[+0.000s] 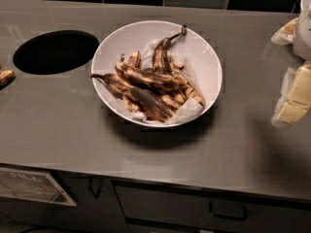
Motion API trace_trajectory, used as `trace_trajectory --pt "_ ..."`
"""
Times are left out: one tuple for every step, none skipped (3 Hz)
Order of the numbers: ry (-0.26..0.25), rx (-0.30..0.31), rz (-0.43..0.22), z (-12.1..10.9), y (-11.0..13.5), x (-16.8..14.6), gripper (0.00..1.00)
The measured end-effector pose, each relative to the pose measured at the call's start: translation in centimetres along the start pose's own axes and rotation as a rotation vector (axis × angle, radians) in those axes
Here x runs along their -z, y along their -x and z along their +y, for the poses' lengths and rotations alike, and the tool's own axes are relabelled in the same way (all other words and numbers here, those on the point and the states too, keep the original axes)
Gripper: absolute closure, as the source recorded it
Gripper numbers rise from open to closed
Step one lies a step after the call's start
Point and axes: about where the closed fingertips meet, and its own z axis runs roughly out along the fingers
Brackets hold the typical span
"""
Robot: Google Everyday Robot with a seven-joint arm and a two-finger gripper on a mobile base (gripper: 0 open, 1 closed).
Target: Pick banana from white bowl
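Observation:
The white bowl point(206, 52) stands in the middle of the grey countertop, lined with crumpled white paper. Several overripe, brown-black bananas point(150, 81) lie piled in it; one stem points up to the bowl's far rim. My gripper point(291, 97), cream and white, is at the right edge of the camera view. It is to the right of the bowl, apart from it, and holds nothing that I can see.
A black round hole point(56, 51) is cut into the countertop left of the bowl. A piece of another banana point(5, 76) shows at the left edge. Dark tiles run along the back. Drawers with handles point(227, 211) sit below the counter's front edge.

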Motion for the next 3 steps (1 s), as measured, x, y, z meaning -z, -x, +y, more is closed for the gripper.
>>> trace_trajectory --pt "-0.003 0.005 -0.002 -0.1 0.2 0.0 0.0" --pt "0.0 0.064 -0.015 -0.8 2.9 -0.3 0.0" --pt "0.035 0.14 -0.024 -1.1 6.3 -1.8 0.0"
